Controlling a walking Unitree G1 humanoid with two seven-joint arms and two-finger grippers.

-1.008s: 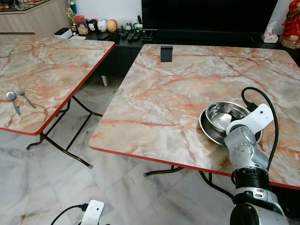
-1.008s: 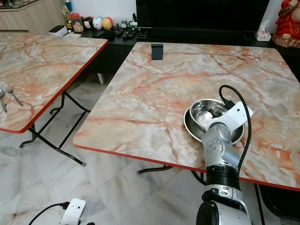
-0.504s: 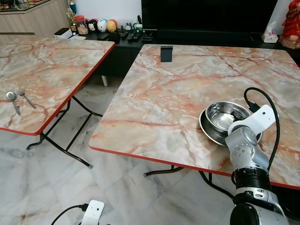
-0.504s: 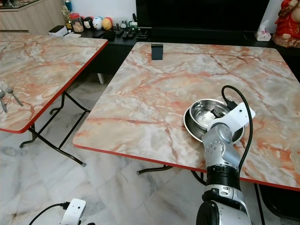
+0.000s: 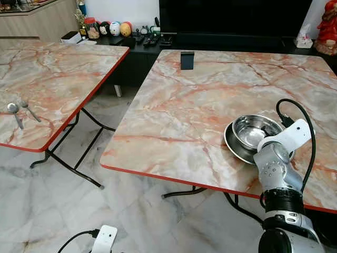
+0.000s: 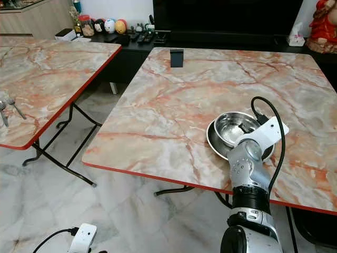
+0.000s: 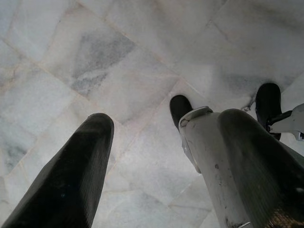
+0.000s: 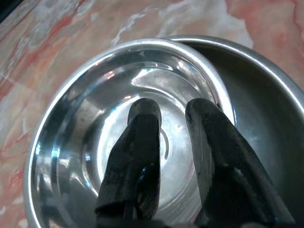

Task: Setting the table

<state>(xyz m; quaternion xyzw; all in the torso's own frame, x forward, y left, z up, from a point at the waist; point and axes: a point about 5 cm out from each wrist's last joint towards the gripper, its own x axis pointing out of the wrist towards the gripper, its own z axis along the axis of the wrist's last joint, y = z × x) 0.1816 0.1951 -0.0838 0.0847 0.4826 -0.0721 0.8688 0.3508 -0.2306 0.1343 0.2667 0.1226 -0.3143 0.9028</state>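
Note:
A small steel bowl [image 5: 254, 128] sits inside a wider steel dish [image 5: 235, 146] near the front right of the right marble table [image 5: 195, 100]. My right gripper [image 8: 173, 110] hovers over the bowl's inside, close to its rim. Its two black fingers [image 8: 137, 156] stand a little apart, open, with nothing between them. The white right wrist [image 5: 288, 135] covers the dish's near right side. A spoon and a fork lie on the left table [image 5: 58, 74]. My left gripper [image 7: 166, 118] hangs open above the floor.
A small black stand [image 5: 187, 59] sits at the far edge of the right table. A gap of marble floor [image 5: 100, 137] separates the two folding tables. A dark TV cabinet with jars and remotes [image 5: 126, 31] runs along the back wall.
My right wrist has drawn slightly back and to the right, so more of the bowl's inside shows. Bowl, dish, spoon and fork stay put.

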